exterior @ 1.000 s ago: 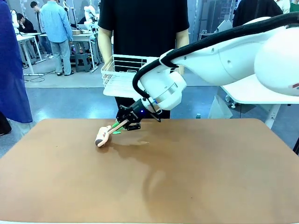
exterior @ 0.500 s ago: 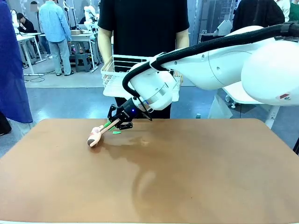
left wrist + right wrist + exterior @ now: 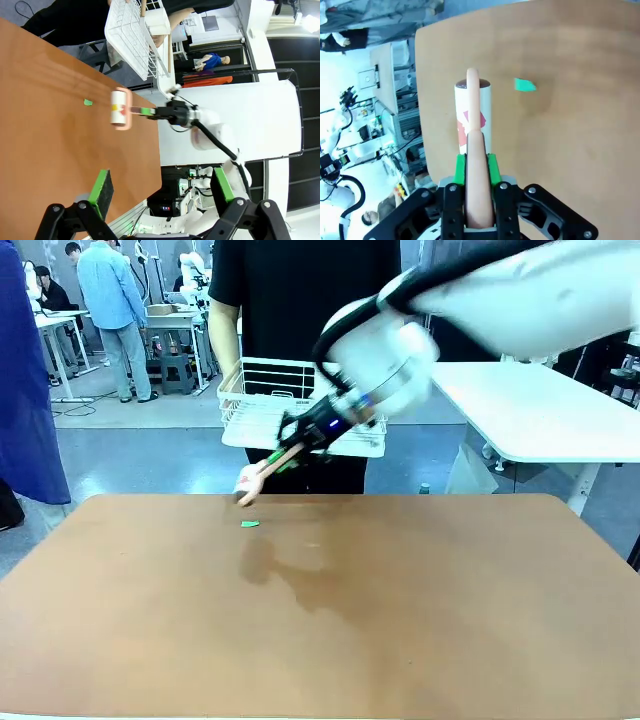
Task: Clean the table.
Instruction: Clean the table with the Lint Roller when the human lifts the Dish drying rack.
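One green scrap (image 3: 249, 524) lay on the table (image 3: 420, 620) just below my right claw (image 3: 291, 454). That claw was clenched on the pink handle of a lint roller (image 3: 262, 473), green pads pressed on either side of it. The roller's head hung out past my fingertips, tilted downward and, by my reckoning, clear of the brown top near its far edge. Just beyond the claw a person held a white wire basket (image 3: 250, 405). I judged the step in hand to be lifting the roller off the table, with the scrap not yet picked up. The next move would call for taking the roller to the white basket. My left claw (image 3: 162, 186) hung released, pads wide apart, over the table's near edge, with the roller well ahead of it. My right arm was blurred in the front view, so I could not be sure the head cleared the table's edge. Nor could I tell what clung to the sheet besides a reddish mark, or how the person gripped the basket.
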### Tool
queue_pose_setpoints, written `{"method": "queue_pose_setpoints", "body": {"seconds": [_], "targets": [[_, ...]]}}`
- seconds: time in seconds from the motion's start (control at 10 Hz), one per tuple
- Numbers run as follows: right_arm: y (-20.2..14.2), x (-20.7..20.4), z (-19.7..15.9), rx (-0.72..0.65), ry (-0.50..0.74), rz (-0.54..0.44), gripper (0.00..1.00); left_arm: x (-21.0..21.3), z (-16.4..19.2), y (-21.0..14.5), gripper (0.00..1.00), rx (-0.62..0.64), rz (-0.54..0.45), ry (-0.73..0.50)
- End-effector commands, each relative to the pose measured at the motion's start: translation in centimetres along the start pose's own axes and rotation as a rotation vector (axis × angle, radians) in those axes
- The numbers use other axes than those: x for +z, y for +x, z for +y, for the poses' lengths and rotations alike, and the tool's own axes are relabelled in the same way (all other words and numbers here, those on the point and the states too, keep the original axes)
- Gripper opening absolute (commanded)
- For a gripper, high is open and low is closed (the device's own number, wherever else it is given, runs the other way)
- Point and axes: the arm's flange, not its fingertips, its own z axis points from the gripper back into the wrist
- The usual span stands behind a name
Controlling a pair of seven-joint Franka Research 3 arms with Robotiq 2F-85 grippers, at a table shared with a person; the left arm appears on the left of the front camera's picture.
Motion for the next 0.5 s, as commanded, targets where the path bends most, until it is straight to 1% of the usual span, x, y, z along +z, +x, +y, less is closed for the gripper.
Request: {"method": "queue_pose_setpoints", "body": {"seconds": [0.0,0.2,0.3,0.4], "targets": [[-3.2,6.7,-3.1,-0.007,-0.076,0.024,0.21,0.3,-0.2,0.0,1.0,-0.004,-0.007,-0.002],[-2.8,11.3,-5.9,0.005,-0.126,-0.026,0.21,0.3,-0.2,0.0,1.0,-0.004,-0.007,-0.002],[-2.6,12.5,-7.2,0.001,-0.159,-0.052,0.21,0.3,-0.2,0.0,1.0,-0.004,-0.007,-0.002],[-2.5,13.7,-8.0,0.005,-0.163,-0.058,0.21,0.3,-0.2,0.0,1.0,-0.004,-0.007,-0.002]]}}
